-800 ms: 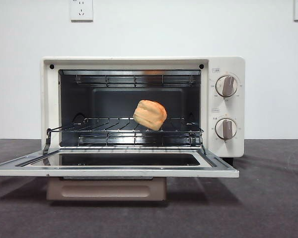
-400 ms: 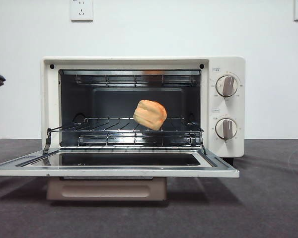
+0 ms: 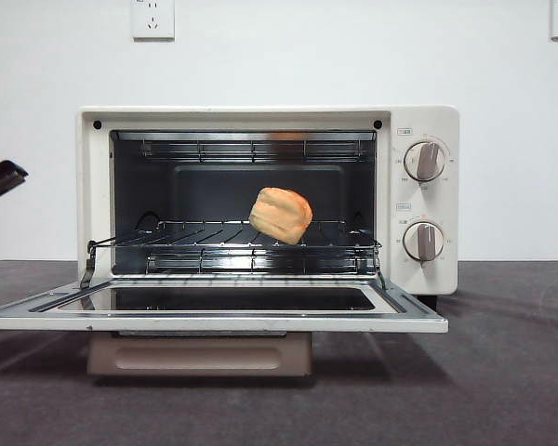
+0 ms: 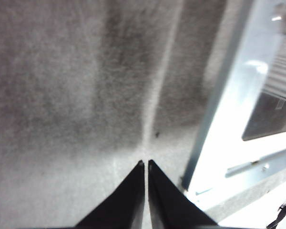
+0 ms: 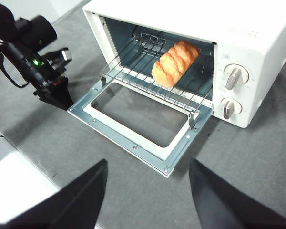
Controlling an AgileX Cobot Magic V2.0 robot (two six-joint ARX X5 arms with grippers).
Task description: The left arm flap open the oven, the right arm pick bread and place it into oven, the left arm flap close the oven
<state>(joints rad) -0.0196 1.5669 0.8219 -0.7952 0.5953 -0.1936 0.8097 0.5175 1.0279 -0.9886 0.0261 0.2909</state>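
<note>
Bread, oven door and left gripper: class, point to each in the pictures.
bread (image 3: 280, 215), front view, middle of its crust.
oven door (image 3: 214, 318), front view, front rim.
left gripper (image 5: 62, 99), right wrist view, shut tips.

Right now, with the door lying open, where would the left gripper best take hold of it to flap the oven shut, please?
Probably at the bar handle beneath the front edge of the door, lifting from below. The door lies flat and the handle hangs under it. The left gripper, jaws shut, sits beside the door's corner, and the bread already rests on the rack.

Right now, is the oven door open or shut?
Open: the oven door lies flat, and the bread sits on the rack.
</note>
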